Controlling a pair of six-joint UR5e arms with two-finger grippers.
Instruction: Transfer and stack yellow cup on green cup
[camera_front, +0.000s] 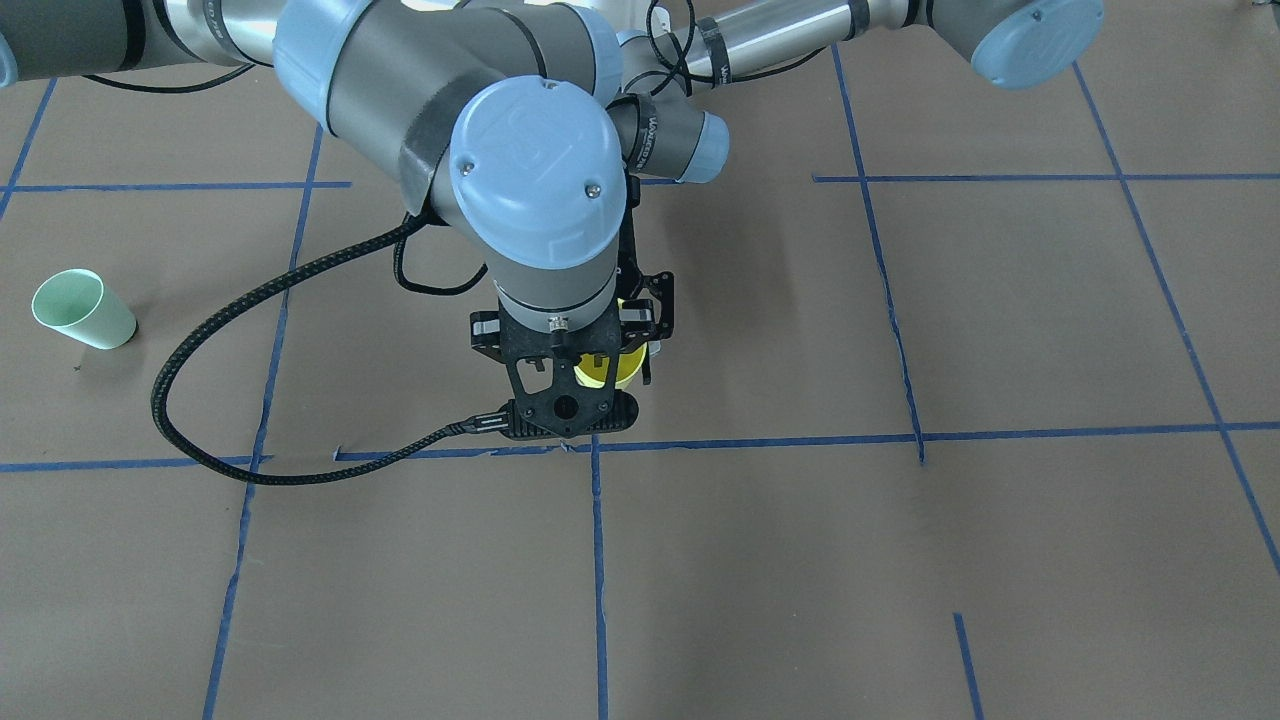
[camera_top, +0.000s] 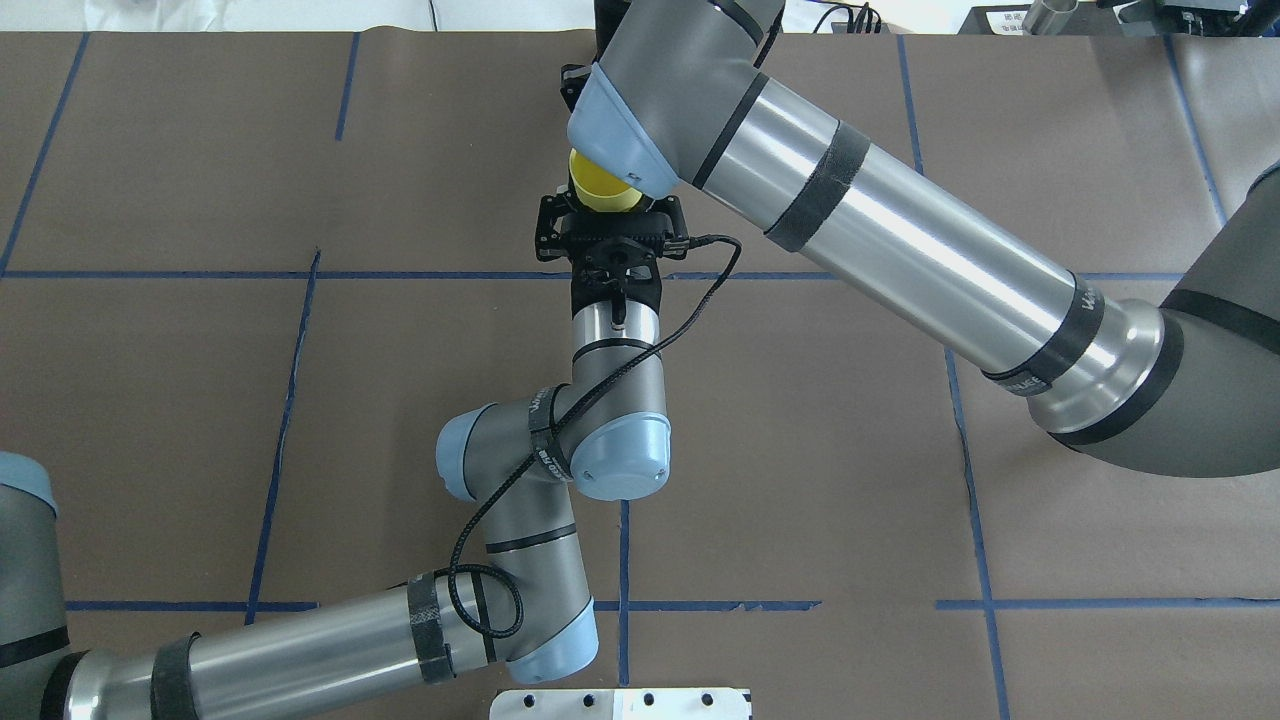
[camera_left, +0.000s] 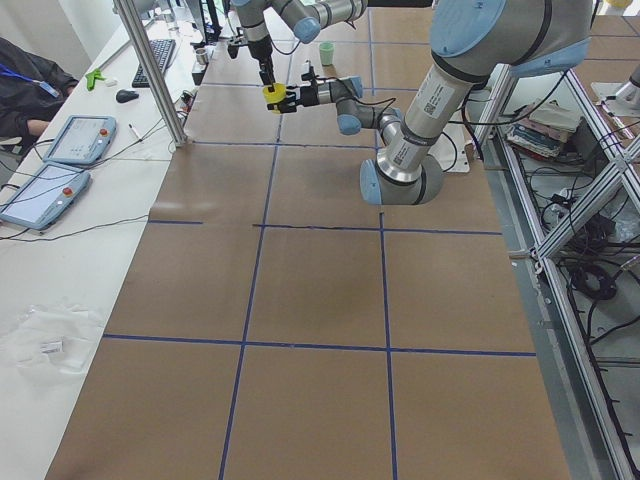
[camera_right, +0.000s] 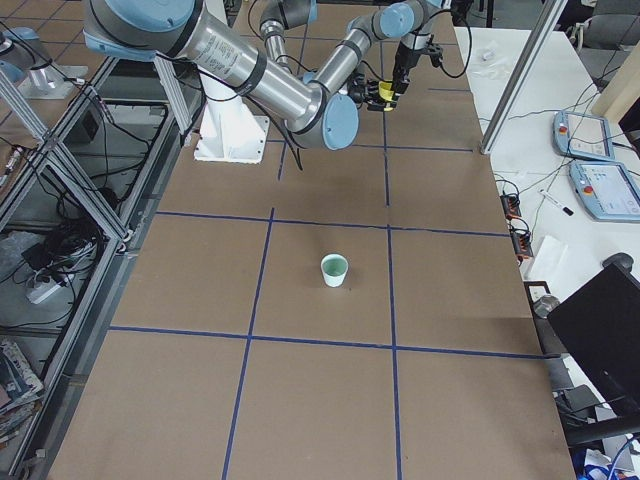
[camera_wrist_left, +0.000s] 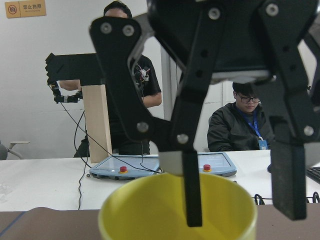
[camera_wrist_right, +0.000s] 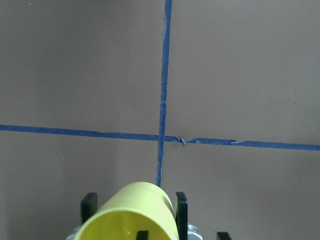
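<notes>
The left gripper (camera_wrist_right: 135, 204) is closed on the sides of the yellow cup (camera_top: 598, 190) and holds it above the table (camera_front: 900, 560). The right gripper (camera_wrist_left: 240, 210) is over it with jaws apart, one finger inside the rim and one outside. The green cup (camera_front: 85, 310) stands upright, well apart, on the robot's right.

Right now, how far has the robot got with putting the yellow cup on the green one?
Done: the left tool grips the yellow cup at mid-table. In hand: the handover. The right tool is open, with one finger inside the rim and one outside. Left to do: closing on the cup, carrying it to the green cup, which stands alone and empty, and stacking it there.
</notes>
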